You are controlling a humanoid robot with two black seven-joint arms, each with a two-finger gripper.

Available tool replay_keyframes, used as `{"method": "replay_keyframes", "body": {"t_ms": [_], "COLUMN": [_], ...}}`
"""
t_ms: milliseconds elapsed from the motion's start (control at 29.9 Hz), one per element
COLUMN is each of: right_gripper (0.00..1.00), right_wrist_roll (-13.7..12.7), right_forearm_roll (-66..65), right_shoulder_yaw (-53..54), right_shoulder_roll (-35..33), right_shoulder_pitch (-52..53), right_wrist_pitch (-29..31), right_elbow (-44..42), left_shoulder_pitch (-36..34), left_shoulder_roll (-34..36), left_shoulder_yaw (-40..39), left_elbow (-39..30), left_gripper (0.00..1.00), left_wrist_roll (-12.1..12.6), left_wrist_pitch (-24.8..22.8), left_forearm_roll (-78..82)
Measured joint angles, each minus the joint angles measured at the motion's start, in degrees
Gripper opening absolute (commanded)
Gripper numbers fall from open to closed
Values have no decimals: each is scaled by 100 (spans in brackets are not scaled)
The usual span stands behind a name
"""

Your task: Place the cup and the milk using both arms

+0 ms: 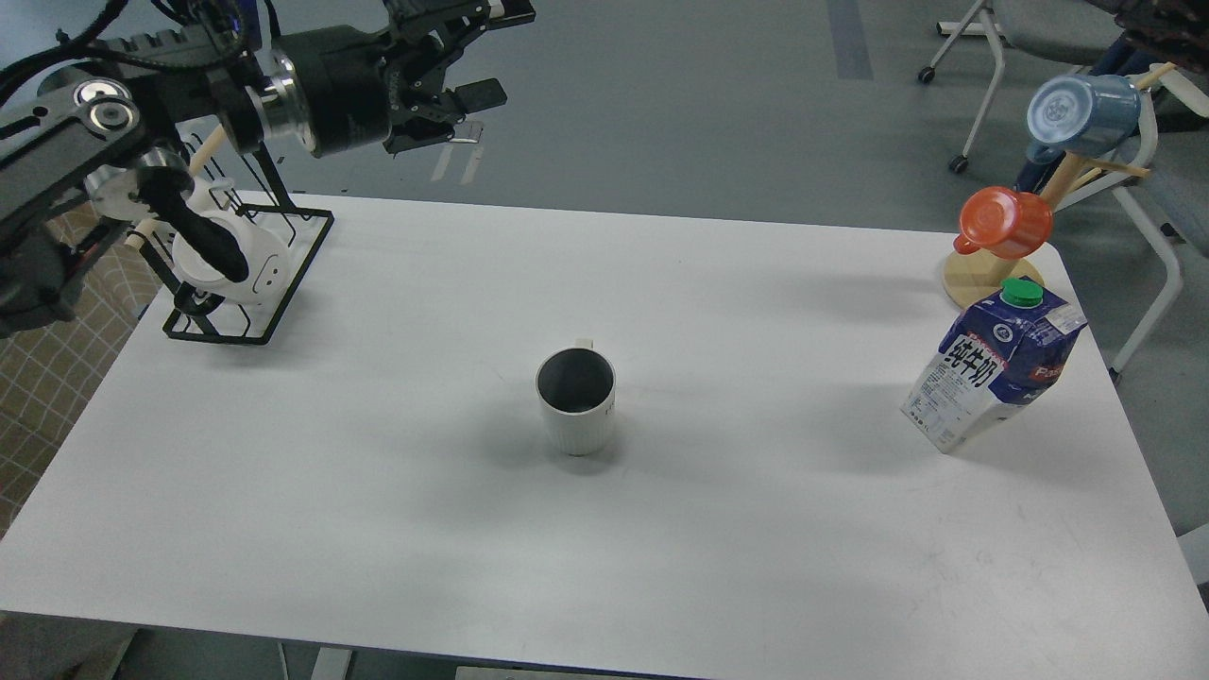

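Observation:
The off-white ribbed cup (577,400) with a dark grey inside stands upright near the middle of the white table (378,491), its small handle pointing away from me. The blue and white milk carton (992,364) with a green cap stands upright near the table's right edge. My left gripper (489,52) is open and empty, raised high above the table's far left edge, well away from the cup. My right arm and gripper are almost out of view.
A black wire rack (247,274) holding a smooth white mug stands at the table's far left. A wooden mug tree (992,279) with an orange cup (1003,222) and a blue cup (1081,113) stands at the far right, just behind the milk. A chair stands beyond it.

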Motion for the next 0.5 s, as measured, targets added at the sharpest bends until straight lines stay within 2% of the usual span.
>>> {"method": "replay_keyframes", "body": {"t_ms": [234, 502], "right_gripper": [100, 100], "right_wrist_roll": [377, 415], "right_forearm_roll": [-1385, -3017], "right_shoulder_yaw": [-18, -426], "right_shoulder_roll": [-1307, -2304], "right_shoulder_pitch": [-602, -1543], "right_wrist_pitch": [-998, -2575], "right_elbow": [794, 1427], "left_shoulder_pitch": [294, 484], "left_shoulder_roll": [-107, -131], "left_shoulder_yaw": [-315, -505], "left_elbow": [-35, -49], "left_gripper": [98, 98], "left_wrist_roll": [23, 33], "left_wrist_pitch": [29, 6], "left_forearm_roll": [-24, -4]}}
